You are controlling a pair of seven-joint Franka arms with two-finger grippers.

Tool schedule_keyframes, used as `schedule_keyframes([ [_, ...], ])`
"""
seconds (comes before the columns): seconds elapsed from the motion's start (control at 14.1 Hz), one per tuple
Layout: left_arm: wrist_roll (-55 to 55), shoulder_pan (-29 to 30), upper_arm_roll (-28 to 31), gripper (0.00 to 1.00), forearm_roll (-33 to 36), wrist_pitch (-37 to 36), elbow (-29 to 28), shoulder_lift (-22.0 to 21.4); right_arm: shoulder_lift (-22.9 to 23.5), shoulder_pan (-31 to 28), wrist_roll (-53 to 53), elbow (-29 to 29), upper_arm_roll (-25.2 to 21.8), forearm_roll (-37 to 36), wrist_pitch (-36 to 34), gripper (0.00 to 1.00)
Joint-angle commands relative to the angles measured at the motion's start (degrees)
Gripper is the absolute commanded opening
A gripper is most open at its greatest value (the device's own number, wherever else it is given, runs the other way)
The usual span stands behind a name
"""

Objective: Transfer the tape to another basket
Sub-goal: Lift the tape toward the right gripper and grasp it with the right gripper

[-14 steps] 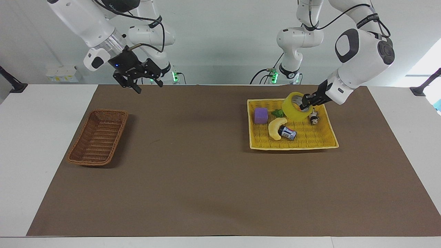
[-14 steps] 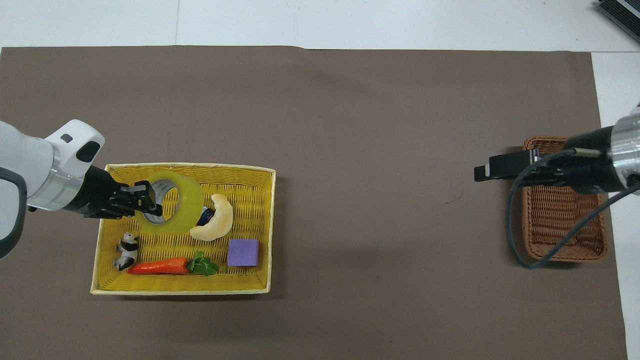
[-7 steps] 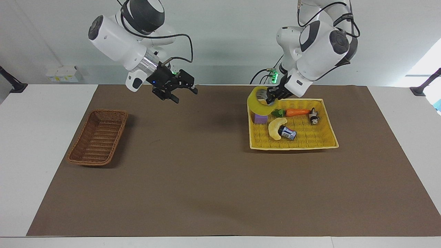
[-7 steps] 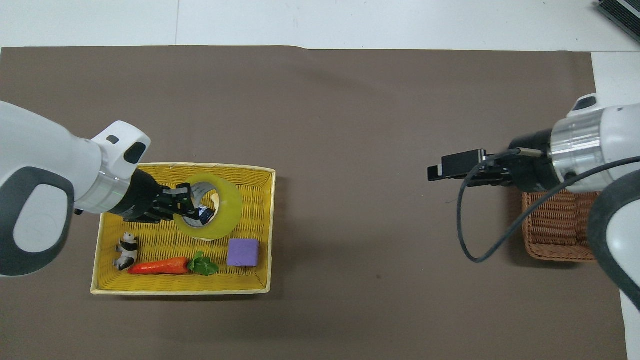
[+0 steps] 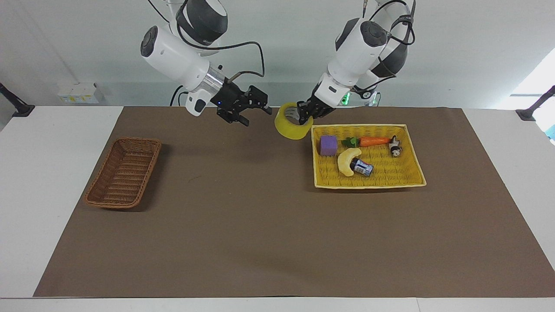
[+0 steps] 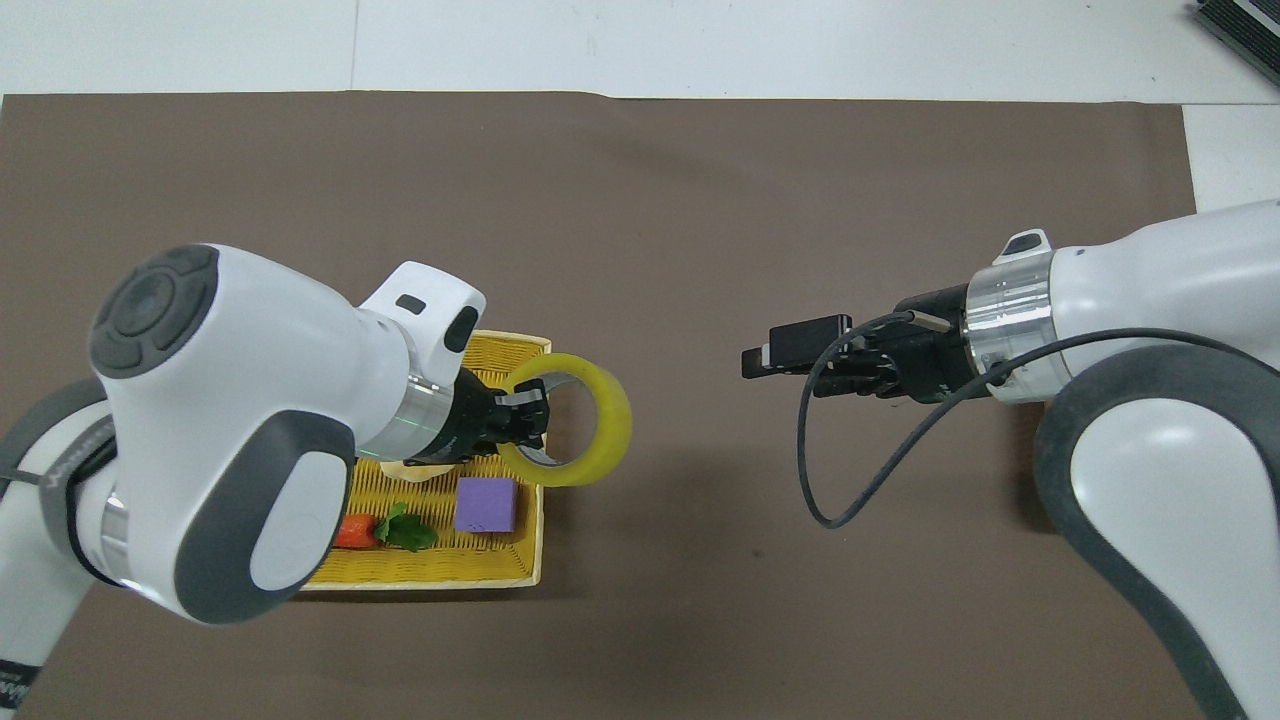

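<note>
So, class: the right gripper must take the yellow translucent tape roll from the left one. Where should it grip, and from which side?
Grip the free ring wall of the yellow translucent tape roll, one finger through the core, approaching from the right gripper end; the left gripper holds the other wall.

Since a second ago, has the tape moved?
Yes. The tape, held up by the left hand, has gone from over the yellow tray to just past its edge, toward the right arm's end.
</note>
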Motion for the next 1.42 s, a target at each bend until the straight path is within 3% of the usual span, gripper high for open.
schedule_keyframes([
  [0.0, -2.7, -2.8, 1.1, 0.0, -0.9, 3.1, 1.3, 0.4, -0.9, 1.7, -2.1, -4.0, -0.2, 1.7, 3.8, 1.0],
  [0.28, -4.4, -4.7, 1.0, 0.0, -0.9, 6.0, 1.9, 0.4, -1.5, 0.6, -7.3, -5.4, -0.3, 1.7, 2.8, 1.0],
  [0.36, -4.5, -5.5, 1.1, 0.0, -0.9, 7.1, 1.9, 0.4, -1.4, 0.5, -7.0, -5.4, -0.3, 1.7, 2.8, 0.84],
  [0.5, -4.6, -5.6, 1.0, 0.0, -0.9, 7.6, 1.9, 0.6, -1.4, 0.4, -6.6, -5.3, -0.3, 1.7, 2.6, 0.13],
  [0.57, -4.6, -5.6, 1.1, 0.0, -1.1, 8.1, 2.0, 0.7, -1.3, 0.3, -5.5, -5.2, -0.3, 1.7, 2.1, 0.0],
  [0.71, -4.5, -5.6, 1.0, 0.0, -1.7, 9.0, 1.9, 0.7, -0.9, 0.3, -3.9, -4.7, -0.3, 1.6, 2.0, 0.0],
  [0.78, -4.5, -5.6, 1.0, 0.06, -2.0, 9.7, 1.9, 0.7, -0.8, 0.2, -3.8, -4.6, -0.3, 1.6, 1.6, 0.0],
  [0.85, -4.5, -5.6, 1.0, 0.36, -2.8, 10.3, 1.8, 0.7, -0.8, 0.2, -3.8, -4.3, -0.5, 1.4, 0.9, 0.0],
  [0.92, -4.1, -5.7, 1.1, 0.56, -2.8, 10.6, 1.6, 0.7, -0.8, -0.4, -3.8, -4.2, -0.4, 1.1, 0.8, 0.0],
  [1.0, -4.1, -5.7, 1.0, 1.0, -2.8, 10.5, 1.1, 0.0, -0.7, -1.2, -3.8, -4.1, -0.4, 1.1, 0.4, 0.0],
  [1.35, -3.6, -3.1, 1.9, 1.0, -2.7, 3.6, 1.0, -2.8, 0.2, -7.6, -5.6, -3.1, -0.4, 0.9, -3.4, 0.0],
])
